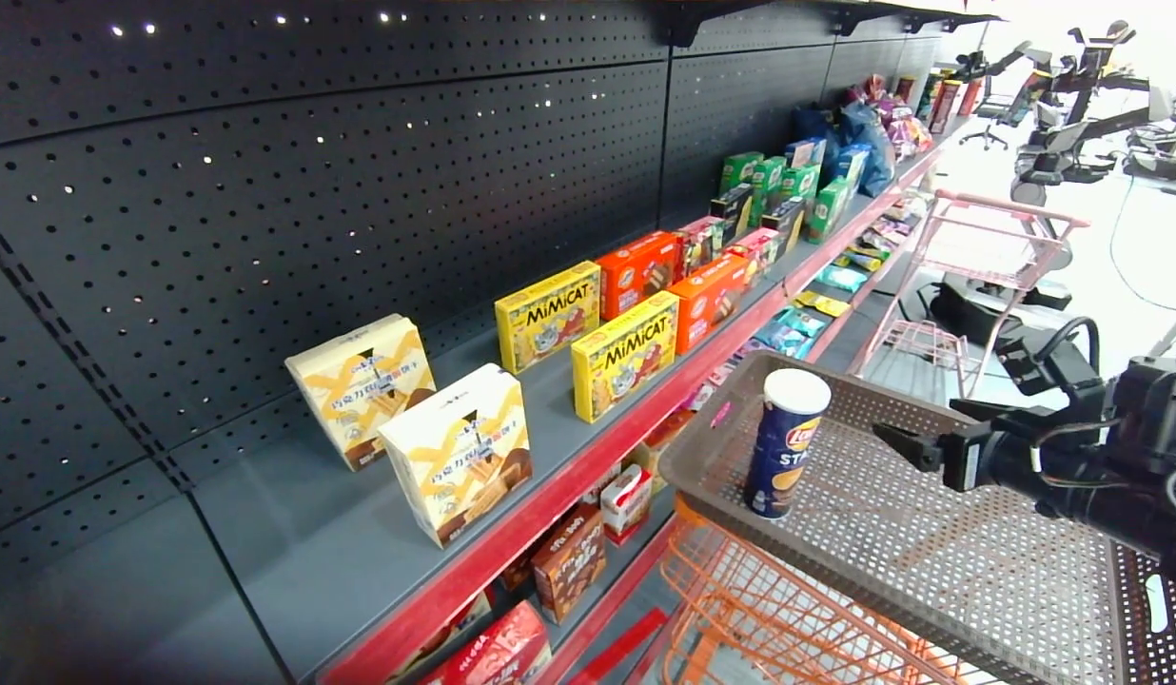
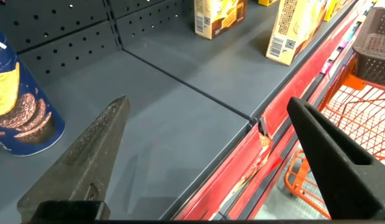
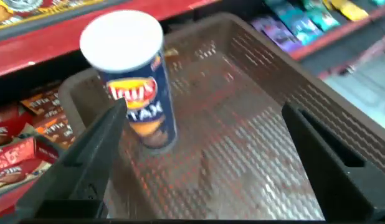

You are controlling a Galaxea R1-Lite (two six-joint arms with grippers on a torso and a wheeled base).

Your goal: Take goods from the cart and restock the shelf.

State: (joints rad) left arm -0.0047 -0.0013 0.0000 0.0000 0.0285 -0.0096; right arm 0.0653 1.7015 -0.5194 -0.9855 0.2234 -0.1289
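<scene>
Jaws wide apart, empty: right tool (image 3: pixel 205 115) level beside chip can (image 1: pixel 786 447) in basket (image 1: pixel 931 542), left tool (image 2: pixel 208 106) above shelf (image 2: pixel 180 130).

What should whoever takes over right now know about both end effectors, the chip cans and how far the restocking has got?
Left end effector: open, empty, over the bare shelf, beside a blue can standing there.
Right end effector: open, empty, facing the chip can, not touching it.
Chip can: upright in the brown basket on the orange cart.
Done: one can on the shelf.
Left: grasp the basket's can and shelve it.
</scene>
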